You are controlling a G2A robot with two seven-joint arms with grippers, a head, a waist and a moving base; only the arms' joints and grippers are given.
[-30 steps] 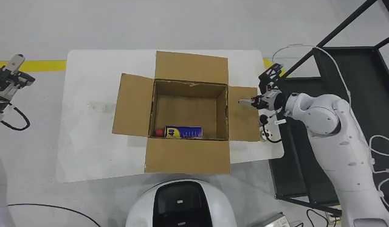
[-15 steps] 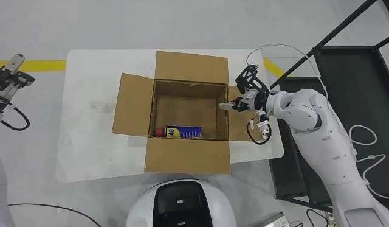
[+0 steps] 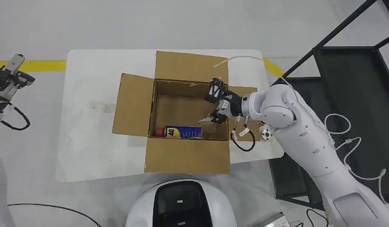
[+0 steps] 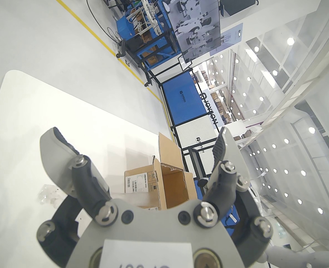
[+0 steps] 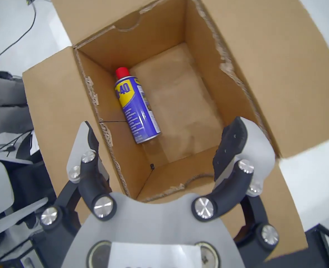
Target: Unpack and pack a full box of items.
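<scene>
An open cardboard box [image 3: 188,75] stands mid-table with all flaps [image 3: 130,104] folded out. A blue and yellow spray can [image 3: 182,131] with a red cap lies on its side on the box floor, against the near wall; the right wrist view shows the can [image 5: 136,110] inside the box [image 5: 237,43]. My right gripper [image 3: 209,118] hovers open over the box's right inner edge, above the can's base end, holding nothing; its fingers [image 5: 237,143] are spread wide. My left gripper [image 4: 136,143] is open and empty, off the table's left side [image 3: 11,75].
A white table [image 3: 91,142] carries the box. A crumpled clear plastic scrap [image 4: 48,196] lies on the table left of the box [image 4: 164,185]. A dark cart [image 3: 346,75] with a black frame stands to the right of the table.
My right gripper has moved left from beyond the box's right flap to over the box's inside, above the can. The left arm and the can have stayed put.
</scene>
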